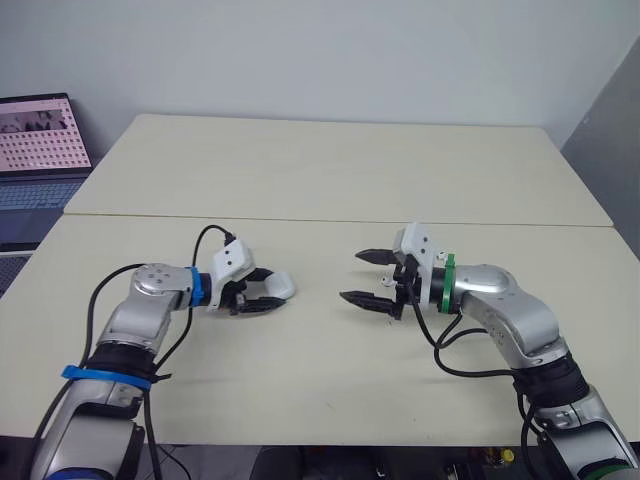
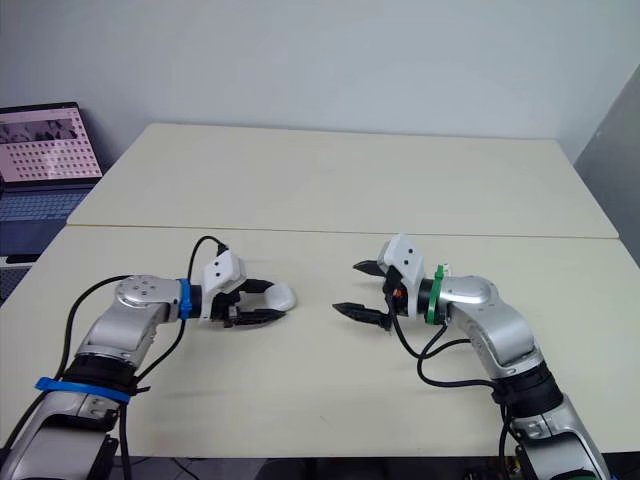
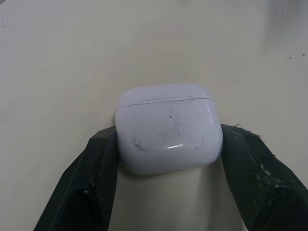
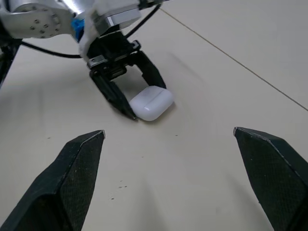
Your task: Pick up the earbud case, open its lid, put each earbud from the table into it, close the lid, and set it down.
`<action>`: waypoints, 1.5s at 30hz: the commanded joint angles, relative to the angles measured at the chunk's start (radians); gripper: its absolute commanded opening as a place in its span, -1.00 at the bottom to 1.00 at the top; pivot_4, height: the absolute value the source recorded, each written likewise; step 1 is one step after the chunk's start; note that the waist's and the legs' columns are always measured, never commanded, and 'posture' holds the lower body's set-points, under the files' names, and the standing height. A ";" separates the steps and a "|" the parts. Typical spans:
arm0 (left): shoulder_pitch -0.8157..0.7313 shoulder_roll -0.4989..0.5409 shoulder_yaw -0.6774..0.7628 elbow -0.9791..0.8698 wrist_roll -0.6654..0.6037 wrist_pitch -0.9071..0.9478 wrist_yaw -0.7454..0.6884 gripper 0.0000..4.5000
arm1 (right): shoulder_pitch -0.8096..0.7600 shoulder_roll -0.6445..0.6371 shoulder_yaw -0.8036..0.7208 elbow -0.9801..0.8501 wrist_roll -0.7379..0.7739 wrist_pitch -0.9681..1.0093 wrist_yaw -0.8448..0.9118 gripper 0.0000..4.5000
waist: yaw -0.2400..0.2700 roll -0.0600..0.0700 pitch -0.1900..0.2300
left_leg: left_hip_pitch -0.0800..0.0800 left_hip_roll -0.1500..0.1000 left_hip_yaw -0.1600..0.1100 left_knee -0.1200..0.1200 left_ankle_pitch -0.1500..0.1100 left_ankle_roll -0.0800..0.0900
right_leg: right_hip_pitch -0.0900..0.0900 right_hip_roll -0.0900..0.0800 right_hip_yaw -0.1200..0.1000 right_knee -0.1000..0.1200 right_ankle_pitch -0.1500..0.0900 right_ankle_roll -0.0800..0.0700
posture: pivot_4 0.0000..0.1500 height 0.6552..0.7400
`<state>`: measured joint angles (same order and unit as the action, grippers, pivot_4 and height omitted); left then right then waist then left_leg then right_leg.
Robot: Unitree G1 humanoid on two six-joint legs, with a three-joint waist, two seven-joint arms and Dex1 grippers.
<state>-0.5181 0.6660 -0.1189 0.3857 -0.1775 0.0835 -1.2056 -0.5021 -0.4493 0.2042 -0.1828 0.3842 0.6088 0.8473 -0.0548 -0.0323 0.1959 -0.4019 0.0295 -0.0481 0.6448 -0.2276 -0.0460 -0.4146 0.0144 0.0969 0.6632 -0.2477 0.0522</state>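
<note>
The white earbud case (image 3: pixel 168 127) lies on the beige table (image 1: pixel 330 180) with its lid closed, left of the middle. My left gripper (image 1: pixel 268 292) is low over the table, shut on the case, with a black finger (image 3: pixel 98 159) pressed against each of its sides. About a hand's width to the right, my right gripper (image 1: pixel 352 276) points at the case, open with nothing between its fingers. The right wrist view has the case (image 4: pixel 151 102) held at the left gripper's fingertips (image 4: pixel 126 108).
An open laptop (image 1: pixel 40 140) stands off the table's far left corner. A seam (image 1: pixel 340 221) runs across the table just beyond both grippers. Cables loop from both wrists down onto the tabletop.
</note>
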 commanded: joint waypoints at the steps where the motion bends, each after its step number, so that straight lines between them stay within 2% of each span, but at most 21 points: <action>1: -0.051 -0.049 0.057 -0.083 0.013 -0.269 0.086 0.23 | -0.036 0.010 -0.086 -0.020 0.122 0.147 -0.007 1.00 | 0.005 0.000 0.000 | 0.000 0.000 0.000 0.000 0.000 0.000 | 0.000 0.000 0.000 0.000 0.000 0.000 | 1.00 1.00; 5: -0.095 -0.067 0.033 -0.030 0.156 -0.745 0.189 0.23 | -0.096 0.035 -0.147 0.005 0.257 0.367 -0.029 1.00 | 0.013 0.000 0.000 | 0.000 0.000 0.000 0.000 0.000 0.000 | 0.000 -0.001 0.000 0.000 0.003 -0.005 | 1.00 1.00; 10: -0.147 -0.071 0.009 0.072 0.237 -1.029 0.277 0.23 | -0.165 0.114 -0.186 0.058 0.296 0.446 -0.115 1.00 | 0.006 0.000 0.000 | 0.001 0.000 0.001 -0.001 0.000 0.000 | 0.000 0.000 0.001 0.000 0.002 -0.004 | 1.00 1.00; 18: -0.205 -0.067 -0.025 0.170 0.295 -1.152 0.364 0.23 | -0.198 0.208 -0.180 0.082 0.292 0.448 -0.189 1.00 | 0.003 0.000 0.000 | -0.001 -0.001 0.000 0.000 0.000 0.000 | -0.001 0.000 0.000 0.000 0.002 -0.003 | 1.00 1.00; 30: -0.222 -0.063 -0.059 0.182 0.298 -1.163 0.407 0.23 | -0.201 0.247 -0.179 0.120 0.269 0.413 -0.231 1.00 | -0.001 0.000 0.000 | -0.001 0.000 0.000 -0.001 0.000 0.000 | -0.001 0.000 0.000 0.000 0.002 -0.002 | 1.00 1.00; 34: -0.229 -0.063 -0.068 0.190 0.302 -1.171 0.413 0.23 | -0.201 0.254 -0.187 0.129 0.275 0.408 -0.240 0.62 | -0.001 0.000 0.000 | -0.001 0.000 0.000 -0.001 0.000 0.000 | -0.001 0.000 0.000 0.000 0.002 -0.002 | 1.00 1.00; 40: -0.226 -0.065 -0.083 0.194 0.296 -1.176 0.410 0.23 | -0.206 0.265 -0.202 0.134 0.283 0.411 -0.252 -0.35 | -0.002 0.000 0.000 | -0.001 0.000 0.000 -0.001 0.000 0.000 | -0.001 0.000 0.000 0.001 0.002 -0.002 | 1.00 1.00; 42: -0.222 -0.066 -0.087 0.191 0.292 -1.175 0.408 0.23 | -0.207 0.263 -0.203 0.135 0.283 0.410 -0.251 -0.61 | -0.002 0.000 0.000 | -0.001 0.000 0.000 -0.001 0.000 0.000 | -0.001 0.000 0.000 0.001 0.002 -0.002 | 1.00 1.00; 45: -0.221 -0.070 -0.089 0.189 0.276 -1.163 0.402 0.23 | -0.210 0.260 -0.205 0.137 0.280 0.403 -0.250 -0.61 | -0.002 0.000 0.000 | -0.001 0.000 0.000 -0.001 0.000 0.000 | -0.001 0.000 0.000 0.000 0.002 -0.002 | 1.00 1.00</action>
<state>-0.7261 0.5937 -0.1949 0.6048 0.1238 -1.0650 -0.8115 -0.6862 -0.1831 0.0369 -0.0386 0.6574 1.0348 0.6084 -0.0567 -0.0322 0.1958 -0.4030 0.0293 -0.0485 0.6441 -0.2276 -0.0459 -0.4158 0.0147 0.0966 0.6636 -0.2458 0.0499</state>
